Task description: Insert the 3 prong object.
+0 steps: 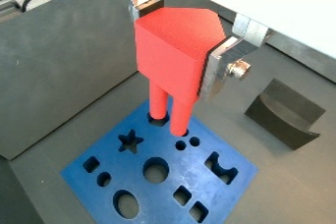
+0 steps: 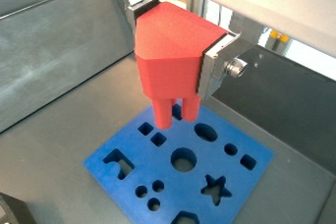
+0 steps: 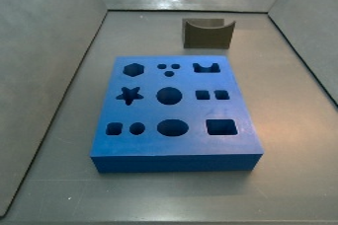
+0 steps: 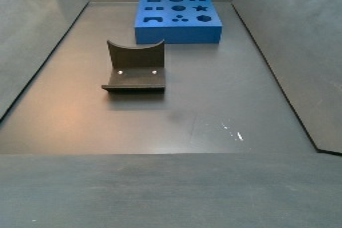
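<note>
wrist views: close, looking down | side views: opposite ends, sharing blue block (image 3: 176,108)

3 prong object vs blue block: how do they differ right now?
Colour: the 3 prong object is bright red; the blue block is blue.
Support: the red piece is shut in the hand, above the block in both wrist views; the block lies flat on the floor.
Shape: the piece has prongs pointing down; the block is a slab with cut-out holes.
Shared: both look like plain matte plastic.

One small bright red plastic three-prong piece (image 1: 175,56), held in one two-finger gripper (image 1: 184,63). One blue rectangular foam block (image 3: 175,111) bearing thirteen cut-out holes. One dark grey curved block (image 4: 135,67).
</note>
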